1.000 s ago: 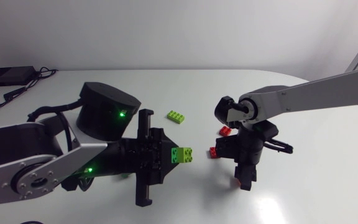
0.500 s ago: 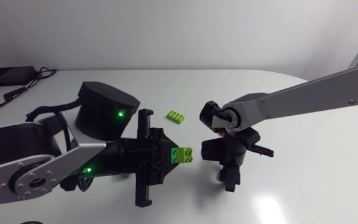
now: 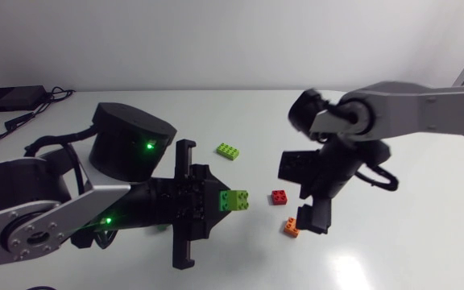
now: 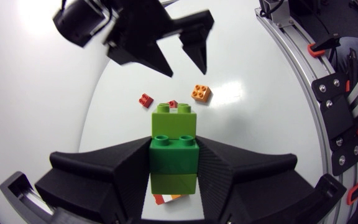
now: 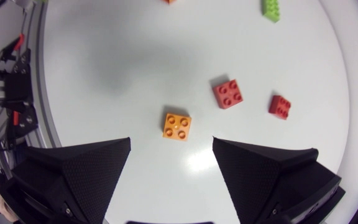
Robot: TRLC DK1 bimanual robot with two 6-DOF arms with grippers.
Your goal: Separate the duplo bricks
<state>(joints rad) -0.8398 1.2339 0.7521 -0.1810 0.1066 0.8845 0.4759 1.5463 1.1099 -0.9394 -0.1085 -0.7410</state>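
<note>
My left gripper (image 3: 230, 201) is shut on a stack of green duplo bricks (image 4: 174, 149), a lighter one at each end and a darker one in the middle; it shows in the head view as the green stack (image 3: 234, 200). My right gripper (image 3: 303, 192) hangs open above the table to the right of it, nothing between its fingers. Under it lies an orange brick (image 5: 176, 126), also seen as the orange brick (image 3: 291, 227). A red brick (image 3: 279, 196) lies between the two grippers. Ahead of my right gripper (image 5: 171, 144) lie two red bricks (image 5: 229, 93) (image 5: 279, 106).
A flat lime-green brick (image 3: 229, 151) lies alone further back on the white table (image 3: 393, 242). The black round joint housing of my left arm (image 3: 131, 141) hangs above the table at the left. A black box with cables (image 3: 10, 98) sits at the back left corner.
My right gripper has opened, and the orange brick it carried now lies on the table. That gripper swung toward the green stack and back to the right. The left arm kept still.
</note>
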